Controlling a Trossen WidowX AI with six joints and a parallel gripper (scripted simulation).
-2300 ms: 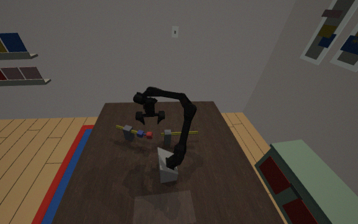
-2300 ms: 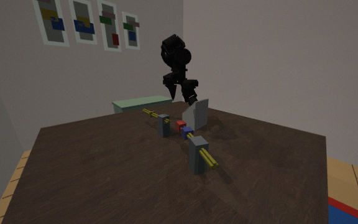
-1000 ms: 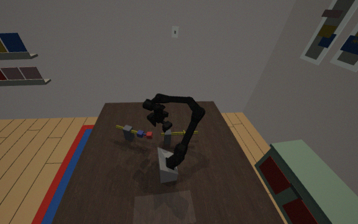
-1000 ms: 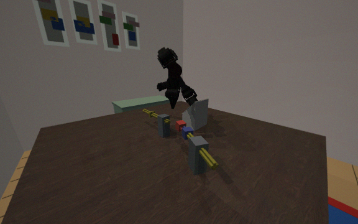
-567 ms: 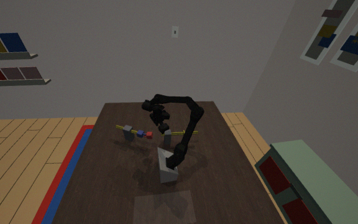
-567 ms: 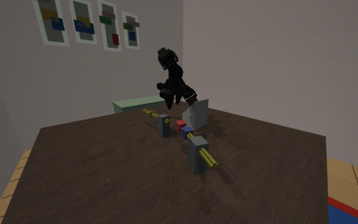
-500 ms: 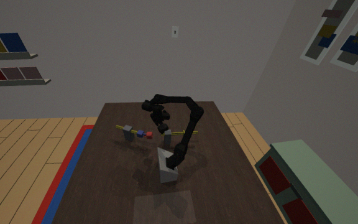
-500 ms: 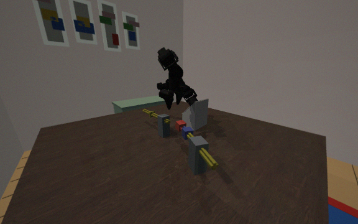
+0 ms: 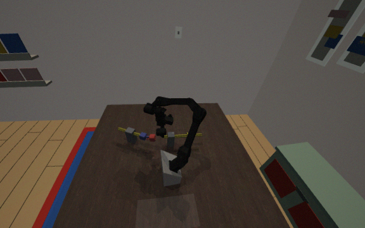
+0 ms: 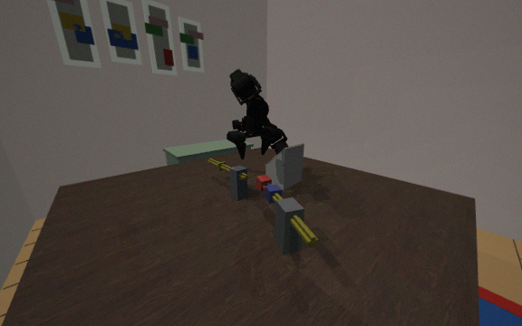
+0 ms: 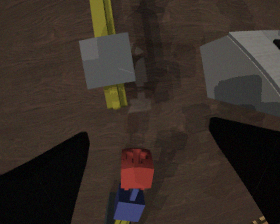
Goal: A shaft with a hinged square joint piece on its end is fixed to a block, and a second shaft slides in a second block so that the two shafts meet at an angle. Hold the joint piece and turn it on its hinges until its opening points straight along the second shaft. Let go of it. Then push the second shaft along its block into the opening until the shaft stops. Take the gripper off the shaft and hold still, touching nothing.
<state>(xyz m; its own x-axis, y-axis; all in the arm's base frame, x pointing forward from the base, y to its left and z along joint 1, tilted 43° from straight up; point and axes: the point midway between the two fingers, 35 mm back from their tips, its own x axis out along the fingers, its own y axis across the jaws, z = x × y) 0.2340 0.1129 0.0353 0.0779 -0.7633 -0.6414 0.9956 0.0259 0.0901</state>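
Red joint piece (image 11: pixel 136 168) on blue hinge block (image 11: pixel 130 212); claw (image 10: pixel 256 149) spread wide above, gripping nothing.

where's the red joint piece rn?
In the top view the red joint piece sits mid-table, touching the blue piece on its left, short of the right-hand grey block; the open hand hovers above.

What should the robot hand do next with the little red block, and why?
Probably move left in the top view while lowering, so the open hand straddles the red joint piece. The hand holds nothing and, in the exterior view, hangs above the shafts, while the wrist view shows the red piece between the fingers, a gap short of the second shaft.
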